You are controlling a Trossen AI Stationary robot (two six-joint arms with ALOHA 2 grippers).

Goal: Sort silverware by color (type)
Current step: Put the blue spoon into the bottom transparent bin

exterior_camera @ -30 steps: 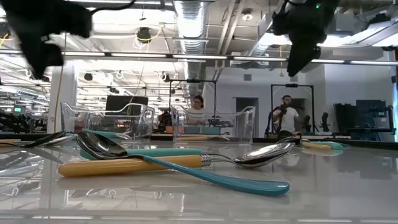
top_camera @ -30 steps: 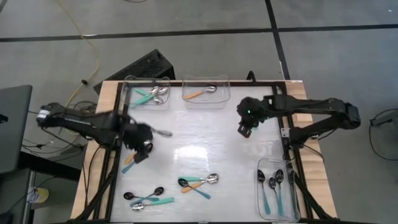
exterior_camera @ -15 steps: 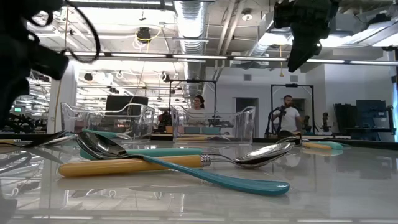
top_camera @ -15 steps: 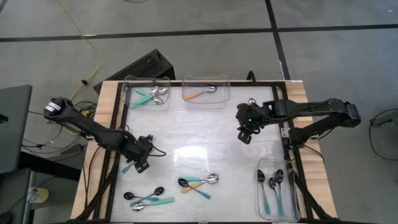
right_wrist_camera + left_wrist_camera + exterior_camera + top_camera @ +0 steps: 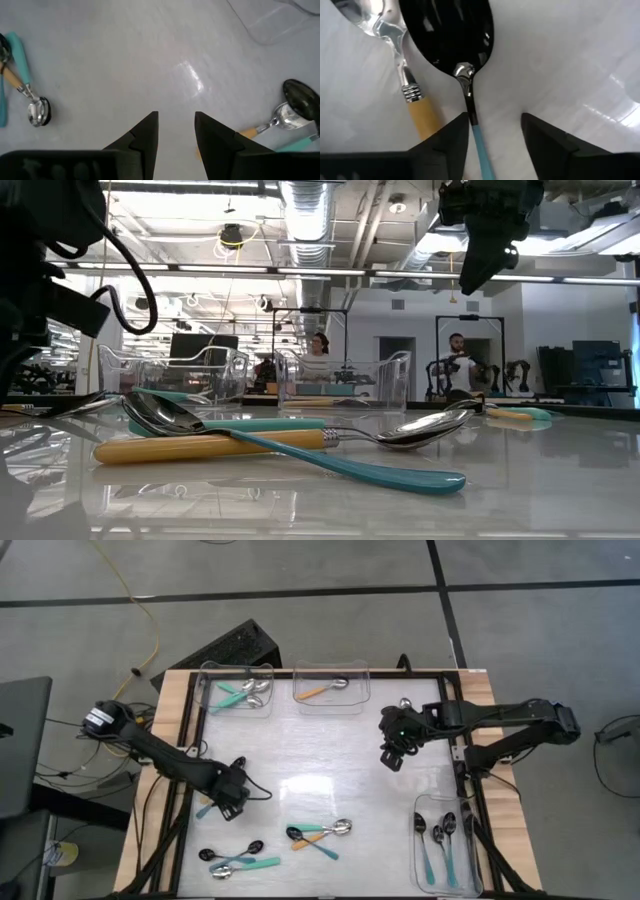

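left gripper (image 5: pixel 492 137) low, fingers apart astride black spoon (image 5: pixel 452 35) handle to pinch it | right gripper (image 5: pixel 176 132) open, waiting mid-table

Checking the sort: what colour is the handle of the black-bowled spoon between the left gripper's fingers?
Teal; the black-bowled spoon shows best in the left wrist view.

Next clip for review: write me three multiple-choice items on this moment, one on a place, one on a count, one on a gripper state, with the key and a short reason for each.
1. Where is the left gripper?
A. Low at the table's left edge
B. Inside a far bin
C. Over the right bin

2. How many spoons lie in the near-right bin?
A. One
B. Four
C. Six

3. How does the left gripper stand around the black-bowled teal spoon?
A. Shut on it
B. Open, fingers on either side of its handle
C. Far from it

Key: 1 A, the high view shows it there. 2 B, four dark-bowled spoons show. 3 B, the left wrist view shows gaps.
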